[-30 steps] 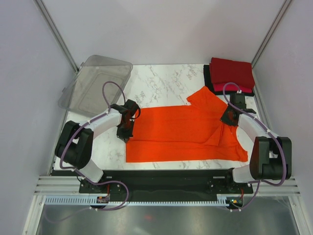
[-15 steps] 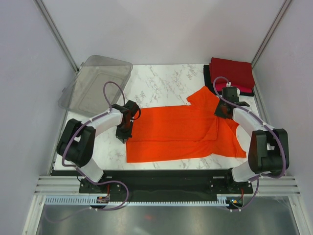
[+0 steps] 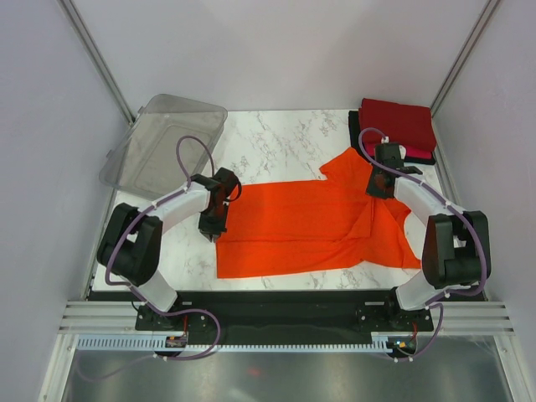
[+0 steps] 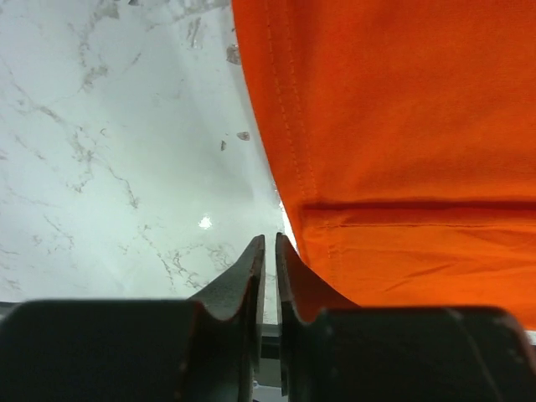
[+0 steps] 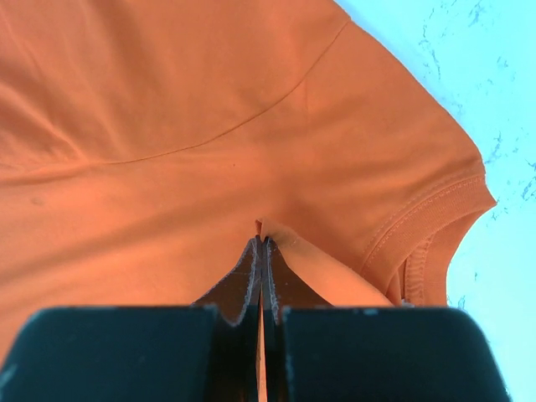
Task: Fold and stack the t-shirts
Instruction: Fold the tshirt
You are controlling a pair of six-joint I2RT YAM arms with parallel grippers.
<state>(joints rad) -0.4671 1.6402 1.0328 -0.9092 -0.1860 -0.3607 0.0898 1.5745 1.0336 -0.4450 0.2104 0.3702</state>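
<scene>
The bright orange t-shirt [image 3: 310, 222] lies spread across the middle of the marble table, with one sleeve pointing to the back right. My left gripper [image 3: 213, 230] sits at the shirt's left edge. In the left wrist view its jaws [image 4: 270, 243] stand a narrow gap apart with nothing between them, and the orange hem [image 4: 402, 126] lies just beside the right finger. My right gripper [image 3: 378, 188] is shut on a small pinched fold of the orange cloth [image 5: 167, 126] near the collar, as the right wrist view [image 5: 262, 243] shows. Folded dark red, pinkish-red and black t-shirts [image 3: 398, 126] are stacked at the back right corner.
A clear plastic bin [image 3: 163, 142] rests tilted at the back left, partly off the table. Bare marble [image 3: 276, 142] shows behind the orange shirt. Grey walls stand close on both sides.
The right gripper has moved back and left with the pinched cloth, drawing the shirt's right side inward. The left gripper's jaws have parted slightly at the shirt's left edge.
</scene>
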